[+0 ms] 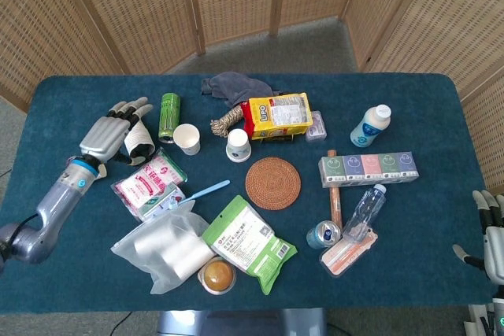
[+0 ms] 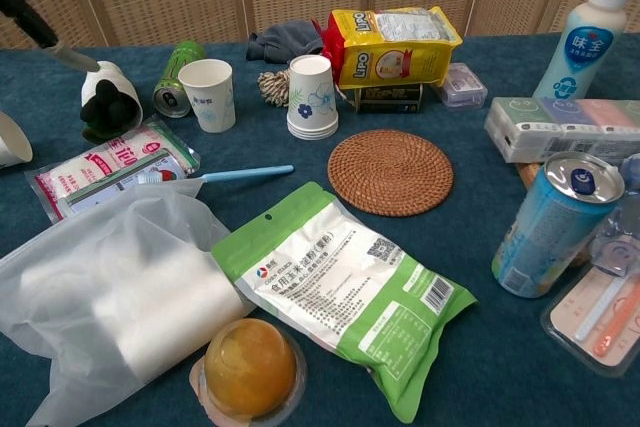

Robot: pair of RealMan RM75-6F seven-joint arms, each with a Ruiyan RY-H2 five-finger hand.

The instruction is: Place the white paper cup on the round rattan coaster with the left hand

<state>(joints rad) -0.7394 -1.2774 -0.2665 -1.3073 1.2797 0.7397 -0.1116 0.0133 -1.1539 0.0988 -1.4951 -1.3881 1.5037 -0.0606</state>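
Your left hand [image 1: 110, 129] hangs open, empty, over the cup stack [image 1: 135, 134]; the cup [image 1: 187, 138] stands beside the can [image 1: 169, 114], so reaching may topple either.

Bare counter [image 1: 209, 167] lies between white paper cup [image 1: 187, 138] and rattan coaster [image 1: 272, 182]; flowered cup stack [image 1: 238, 145] stands near the path.
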